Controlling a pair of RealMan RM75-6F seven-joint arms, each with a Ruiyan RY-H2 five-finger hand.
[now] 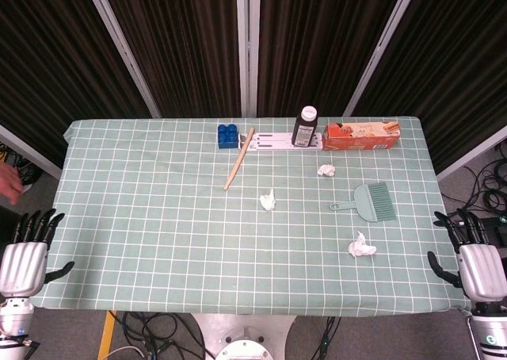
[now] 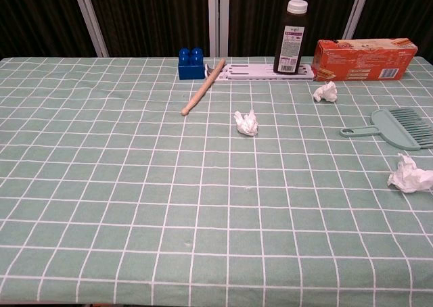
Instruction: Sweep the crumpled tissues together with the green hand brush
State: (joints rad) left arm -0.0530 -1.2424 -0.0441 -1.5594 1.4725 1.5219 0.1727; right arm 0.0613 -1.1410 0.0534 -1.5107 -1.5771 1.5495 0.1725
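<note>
Left hand [image 1: 24,257], right hand [image 1: 475,257]: fingers spread, empty, off table edges; green hand brush [image 1: 375,201] untouched.

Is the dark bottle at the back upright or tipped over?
Upright. The dark bottle stands on its base with its white cap on top, on the white strip beside the orange box.

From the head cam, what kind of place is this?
Likely a lab test bench, not a home: dark curtains behind the table, loose cables on the floor beneath, and staged props like the green hand brush and crumpled tissues.
</note>
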